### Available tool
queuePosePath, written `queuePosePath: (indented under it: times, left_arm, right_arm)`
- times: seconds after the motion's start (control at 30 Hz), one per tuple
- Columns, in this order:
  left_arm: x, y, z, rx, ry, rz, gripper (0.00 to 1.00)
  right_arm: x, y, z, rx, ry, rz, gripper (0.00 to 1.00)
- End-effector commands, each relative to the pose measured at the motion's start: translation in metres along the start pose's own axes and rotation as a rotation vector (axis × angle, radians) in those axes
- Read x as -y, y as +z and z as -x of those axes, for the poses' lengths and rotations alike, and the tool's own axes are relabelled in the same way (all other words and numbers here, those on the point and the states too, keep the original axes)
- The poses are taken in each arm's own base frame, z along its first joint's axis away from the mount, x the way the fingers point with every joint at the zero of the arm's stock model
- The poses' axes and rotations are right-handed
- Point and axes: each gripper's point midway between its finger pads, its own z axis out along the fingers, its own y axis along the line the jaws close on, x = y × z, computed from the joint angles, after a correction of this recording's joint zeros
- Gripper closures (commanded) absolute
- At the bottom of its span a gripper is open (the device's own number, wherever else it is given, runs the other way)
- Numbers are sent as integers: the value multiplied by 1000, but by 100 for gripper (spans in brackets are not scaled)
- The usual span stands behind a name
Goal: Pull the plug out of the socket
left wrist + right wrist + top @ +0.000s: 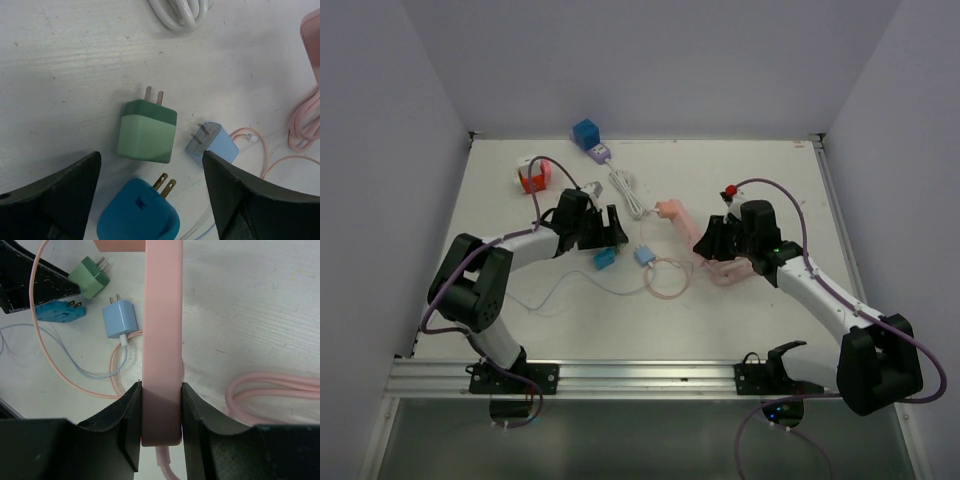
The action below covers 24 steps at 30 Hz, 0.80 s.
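On the left, the left gripper (151, 157) hangs low over the table (60, 60) with its jaws wide apart, gripping nothing. Right beneath it lies the green plug (146, 131), flat on the tabletop, with both prongs bare and pointing away from the arm. It touches neither finger. Just beside it sit a teal plug (137, 215) and a light-blue charger (214, 142), both loose as well. A coil of white cable (182, 12) lies further back.

Over to the right, the pink power strip (161, 340) is pinched across its width by the right gripper (161, 412), whose jaws are clamped tight on its near end.

From where I stand the pull isn't done, because though the green plug is out and well apart from the strip, an orange plug is still in its far end. What's left, I'd guess, is for the left arm to pull off the orange plug without nudging the loose plugs, and for the right to keep hold of the strip.
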Motion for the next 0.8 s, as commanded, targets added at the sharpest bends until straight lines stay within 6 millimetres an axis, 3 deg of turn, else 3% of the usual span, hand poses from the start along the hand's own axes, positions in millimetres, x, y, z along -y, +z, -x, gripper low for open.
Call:
queuePosePath:
  times: [0.0, 0.13, 0.37, 0.57, 0.77]
  left_arm:
    - [17, -14, 27, 69, 93, -57, 11]
    - [31, -31, 43, 100, 128, -71, 0]
    - [80, -65, 79, 174, 23, -203, 0]
    - [114, -71, 97, 180, -154, -339, 0]
    - [132, -65, 108, 173, -244, -383, 2]
  right_arm:
    - [-26, -11, 34, 88, -73, 87, 100]
    - [-26, -14, 33, 90, -80, 83, 100]
    - [-41, -18, 35, 110, -91, 116, 100]
    - [-55, -21, 41, 149, -73, 155, 100]
    - [-72, -21, 45, 180, -67, 193, 100]
